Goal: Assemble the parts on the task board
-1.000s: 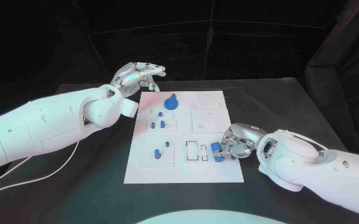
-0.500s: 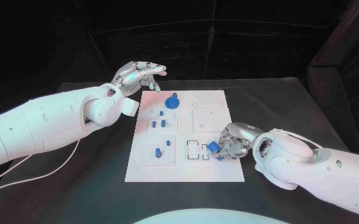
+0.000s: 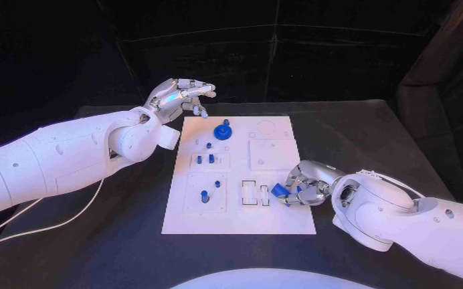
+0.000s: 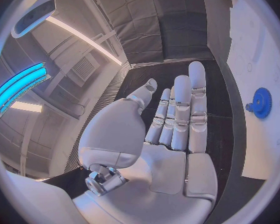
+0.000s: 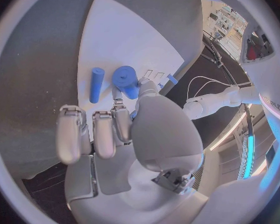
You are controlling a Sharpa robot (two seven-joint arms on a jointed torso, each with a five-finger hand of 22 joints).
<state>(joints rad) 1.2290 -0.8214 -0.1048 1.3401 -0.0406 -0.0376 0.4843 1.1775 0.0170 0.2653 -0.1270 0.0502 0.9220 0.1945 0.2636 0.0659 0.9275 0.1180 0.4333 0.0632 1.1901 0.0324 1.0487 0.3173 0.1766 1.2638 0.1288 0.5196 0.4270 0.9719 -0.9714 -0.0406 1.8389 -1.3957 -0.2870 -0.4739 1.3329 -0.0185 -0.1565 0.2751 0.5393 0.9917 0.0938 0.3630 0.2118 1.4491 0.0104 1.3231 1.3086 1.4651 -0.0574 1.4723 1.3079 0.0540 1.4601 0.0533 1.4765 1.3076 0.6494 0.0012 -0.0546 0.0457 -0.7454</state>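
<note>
Lying flat on the task board [image 3: 275, 219] near its right edge, a small blue cylinder [image 5: 97, 84] has its long axis running roughly along the board's length, as the right wrist view shows it. Just beside it sits a second blue part [image 5: 126, 80], a thicker, rounder piece, and this one is at the tips of the right hand [image 3: 307, 187]. The thumb and a neighbouring finger close in on that thicker part from above; whether they actually pinch it or only touch it I cannot tell. The remaining fingers [image 5: 71, 132] of that hand are curled in side by side, clear of both parts, with the slim cylinder lying just ahead of them and apart from them.

From the head view the two blue pieces [image 3: 279, 191] sit next to the rectangular slots in the board's lower right section. Farther up the board a blue gear [image 3: 223, 131] stands on its post, and several small blue pegs [image 3: 203, 159] stand in the left-hand sections.

The left hand [image 3: 182, 96] hovers off the board's far left corner, holding nothing; its fingers [image 4: 184, 109] lie straight and close together.
</note>
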